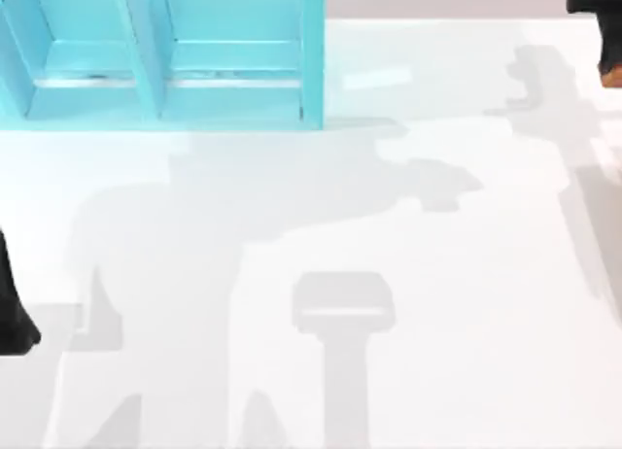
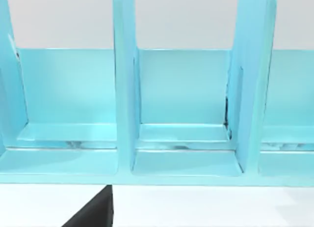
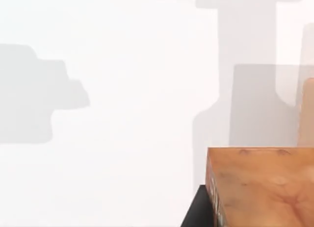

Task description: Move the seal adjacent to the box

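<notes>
- One light blue box (image 1: 165,55) with upright dividers stands at the far left of the white table (image 1: 389,274); the top view shows two of its open compartments, the left wrist view three (image 2: 181,114).
- One seal shows: a mottled orange-brown block (image 3: 260,187), seen close in the right wrist view above the bare table, with a dark finger (image 3: 196,212) against its side.
- In the top view a small orange-brown patch (image 1: 612,77) sits just under the right gripper (image 1: 595,7) at the far right edge, well apart from the box.
- The right gripper appears to be pinching the seal; how wide its fingers stand cannot be told.
- The left arm (image 1: 15,313) sits at the left edge, facing the box; whether its fingers are spread or closed cannot be told.
</notes>
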